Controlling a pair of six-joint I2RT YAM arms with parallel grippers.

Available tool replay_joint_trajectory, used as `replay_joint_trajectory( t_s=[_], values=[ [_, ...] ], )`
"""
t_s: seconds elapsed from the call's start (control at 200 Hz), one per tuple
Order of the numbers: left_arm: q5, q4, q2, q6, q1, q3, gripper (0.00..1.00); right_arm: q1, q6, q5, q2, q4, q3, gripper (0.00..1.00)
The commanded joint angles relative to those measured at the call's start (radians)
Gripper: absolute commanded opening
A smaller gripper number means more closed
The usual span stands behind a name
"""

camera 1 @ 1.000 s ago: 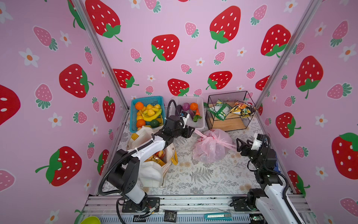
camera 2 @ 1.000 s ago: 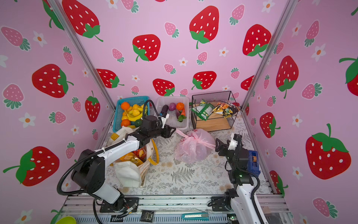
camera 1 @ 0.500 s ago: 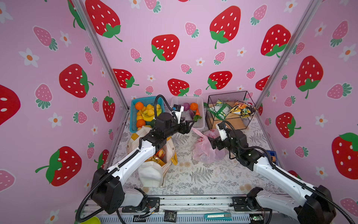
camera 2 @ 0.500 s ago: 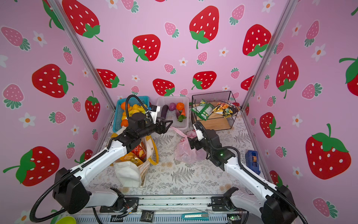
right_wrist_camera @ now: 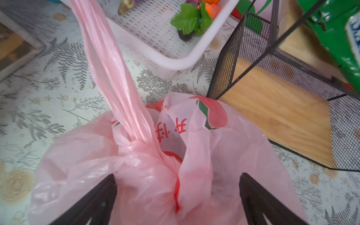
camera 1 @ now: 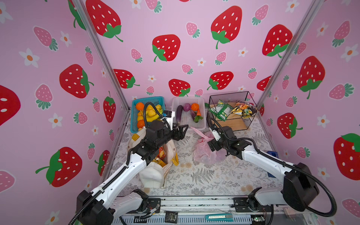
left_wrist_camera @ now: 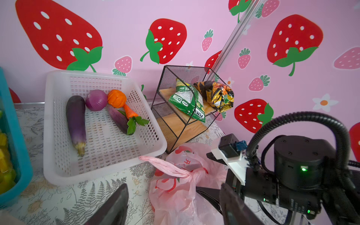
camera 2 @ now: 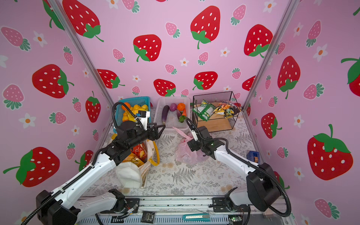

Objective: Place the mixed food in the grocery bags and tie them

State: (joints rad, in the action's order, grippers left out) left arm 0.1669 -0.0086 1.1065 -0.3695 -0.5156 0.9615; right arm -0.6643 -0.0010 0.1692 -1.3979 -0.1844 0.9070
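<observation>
On the worktop before the white basket | pink bag sits, one handle trailing toward the basket | right fingers spread wide, straddling its gathered top | left fingers released, empty, near the basket

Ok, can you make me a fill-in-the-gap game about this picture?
The long eggplant lies in the ___ basket.
The bananas lie in the ___ basket.
The right pincer is open at the ___ plastic bag.
Missing words: white, blue, pink.
</observation>
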Motion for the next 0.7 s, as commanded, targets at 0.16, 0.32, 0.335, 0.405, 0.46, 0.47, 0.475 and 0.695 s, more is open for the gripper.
replay_joint_trajectory(
  t_s=[0.16,0.32,0.335,0.405,0.46,0.47,0.475,0.695],
  values=[
    [-0.246,-0.397,-0.158,-0.033,-0.003,0.04,0.76,0.063,0.039,-0.099,-0.083,0.028,-0.049,0.64],
    [-0.371,-0.66,-0.185,-0.018,-0.002,0.078,0.76,0.072,0.054,-0.156,-0.095,0.071,-0.076,0.31],
    [-0.37,-0.679,-0.18,-0.016,-0.003,0.08,0.76,0.073,0.056,-0.157,-0.09,0.076,-0.079,0.27],
    [-0.307,-0.744,-0.134,-0.019,-0.011,0.103,0.76,0.081,0.065,-0.167,-0.054,0.095,-0.093,0.09],
    [-0.29,-0.767,-0.096,-0.027,-0.056,0.115,0.75,0.087,0.078,-0.174,-0.009,0.111,-0.106,0.03],
    [-0.294,-0.768,-0.091,-0.026,-0.068,0.116,0.75,0.088,0.081,-0.175,0.0,0.115,-0.109,0.03],
    [-0.298,-0.768,-0.089,-0.026,-0.074,0.116,0.75,0.09,0.082,-0.175,0.004,0.117,-0.111,0.02],
    [-0.501,-0.793,0.091,-0.013,-0.209,0.176,0.78,0.114,0.134,-0.211,0.172,0.159,-0.162,0.0]
  ],
)
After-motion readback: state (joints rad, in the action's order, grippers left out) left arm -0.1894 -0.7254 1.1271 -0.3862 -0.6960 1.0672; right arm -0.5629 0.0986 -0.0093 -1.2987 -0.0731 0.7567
